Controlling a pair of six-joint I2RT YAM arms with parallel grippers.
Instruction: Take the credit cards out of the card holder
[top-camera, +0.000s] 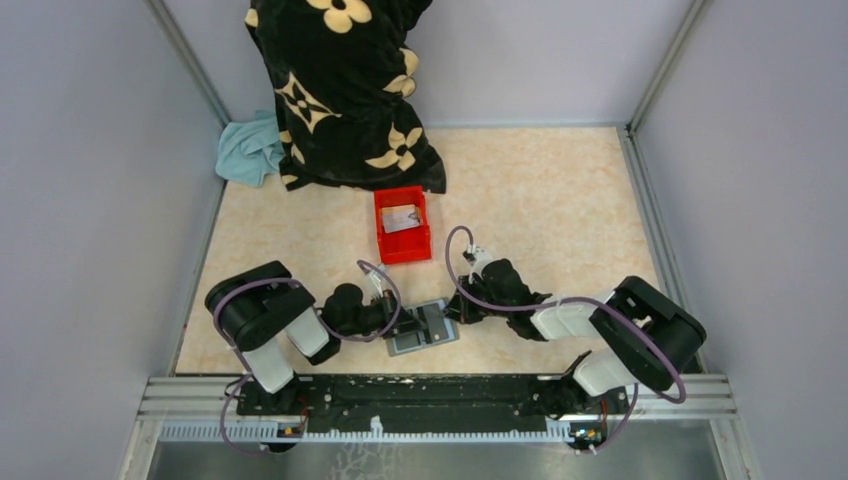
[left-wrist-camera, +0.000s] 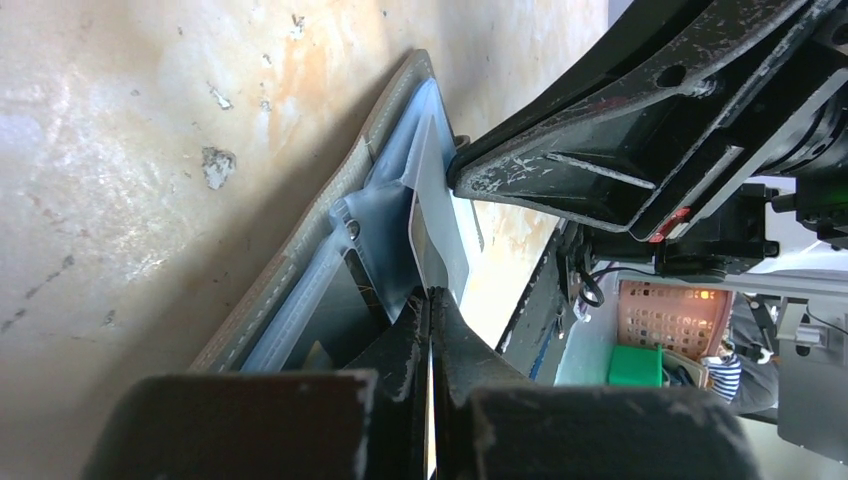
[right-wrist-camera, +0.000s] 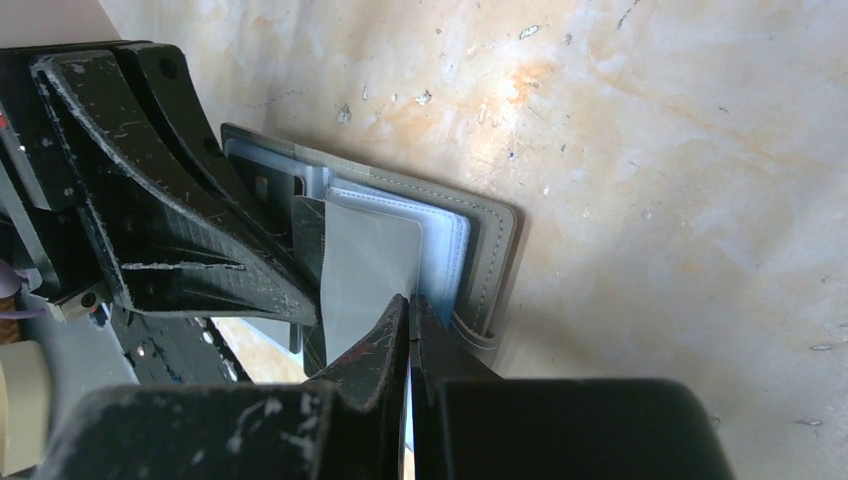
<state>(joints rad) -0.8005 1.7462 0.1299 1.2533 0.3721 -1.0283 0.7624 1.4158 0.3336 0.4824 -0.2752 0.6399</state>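
Note:
The grey card holder (top-camera: 428, 338) lies open on the table between my two grippers, its blue-grey pockets facing up (left-wrist-camera: 300, 270) (right-wrist-camera: 490, 250). A silver-grey credit card (left-wrist-camera: 436, 235) (right-wrist-camera: 370, 262) sticks out of a pocket, tilted. My left gripper (top-camera: 405, 322) (left-wrist-camera: 432, 293) is shut on that card's edge. My right gripper (top-camera: 452, 312) (right-wrist-camera: 410, 298) is shut too. Its tips rest at the pocket's edge right beside the card, and I see nothing held between them. The other credit cards in the holder are mostly hidden by the fingers (right-wrist-camera: 180, 240).
A red bin (top-camera: 403, 252) stands just beyond the card holder with one grey card (top-camera: 400, 218) inside. Behind it lies a black flowered blanket (top-camera: 340, 90), with a teal cloth (top-camera: 250, 150) at the back left. Grey walls close in the table on three sides.

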